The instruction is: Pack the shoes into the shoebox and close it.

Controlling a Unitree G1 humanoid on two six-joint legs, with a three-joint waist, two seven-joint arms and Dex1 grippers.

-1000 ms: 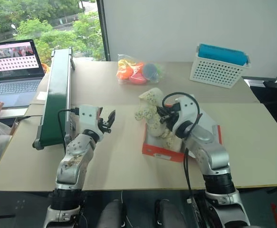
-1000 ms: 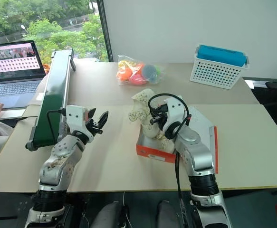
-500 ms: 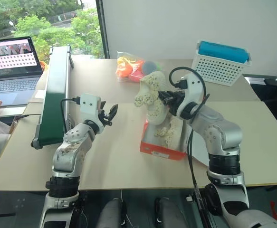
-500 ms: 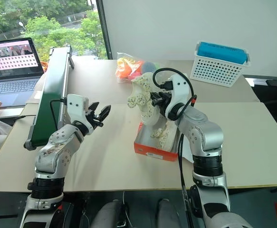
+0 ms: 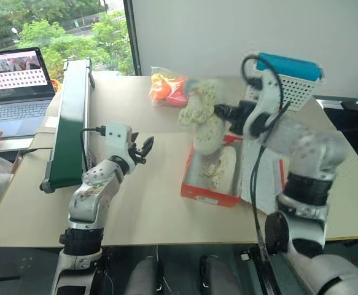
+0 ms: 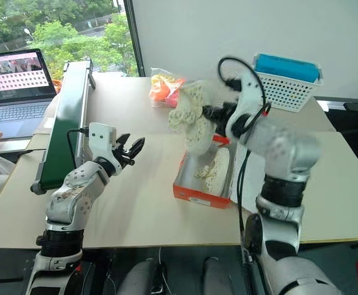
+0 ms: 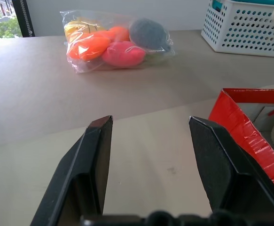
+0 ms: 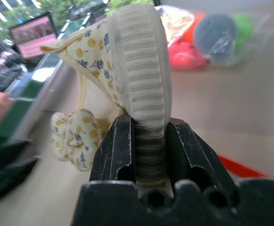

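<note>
Your right gripper (image 8: 144, 141) clamps the ribbed sole of one cream floral-print shoe (image 5: 203, 120) above the orange-red cardboard shoebox (image 5: 204, 193), while your left gripper (image 7: 148, 141) stands apart, empty, beside the box.

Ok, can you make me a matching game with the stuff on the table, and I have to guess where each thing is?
Things:
1. lifted shoe
2. second shoe
3. clear bag
4. left gripper

Places or states:
A. lying inside the shoebox
B. open and holding nothing
C. on the table, far side, full of coloured things
D. pinched by its sole in the right gripper, above the box

Pairs: 1-D, 2-A, 3-C, 4-B
</note>
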